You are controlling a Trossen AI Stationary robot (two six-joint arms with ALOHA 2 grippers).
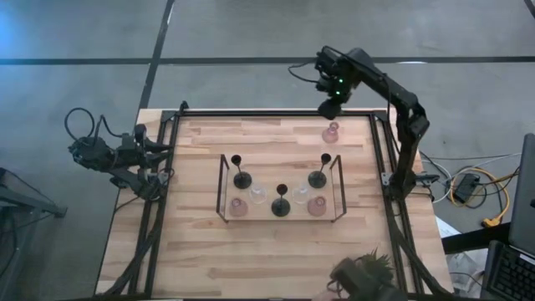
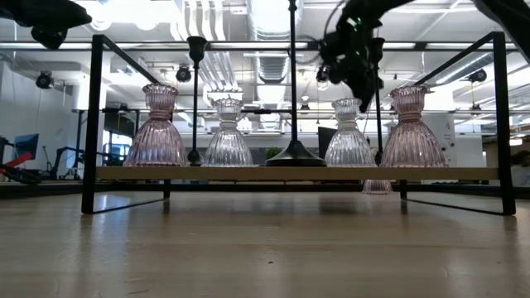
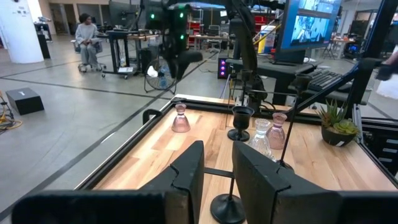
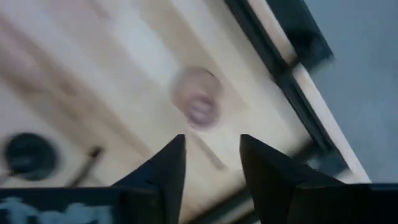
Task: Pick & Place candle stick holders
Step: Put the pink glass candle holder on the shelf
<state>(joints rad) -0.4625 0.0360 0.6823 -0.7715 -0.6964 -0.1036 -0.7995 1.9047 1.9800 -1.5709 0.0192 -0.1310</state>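
Note:
A pink-tinted glass holder point(image 1: 332, 131) stands upright on its wide foot alone on the table near the far right corner. My right gripper point(image 1: 329, 109) hovers above and just beyond it, pointing down, open and holding nothing; its wrist view shows the holder point(image 4: 199, 99) past the fingers point(image 4: 165, 168). Other candle stick holders stand on a black-framed rack point(image 1: 221, 188) mid-table: black ones point(image 1: 242, 178), clear ones point(image 1: 258, 194) and pink ones point(image 1: 239, 206). My left gripper point(image 3: 216, 165) waits off the table's left edge, mostly closed and level.
A black rail point(image 1: 276, 113) runs around the table's edges. A small green potted plant point(image 1: 364, 274) sits at the near right edge. Bare wood lies between the rack and the near edge. A person sits far off in the room point(image 3: 87, 37).

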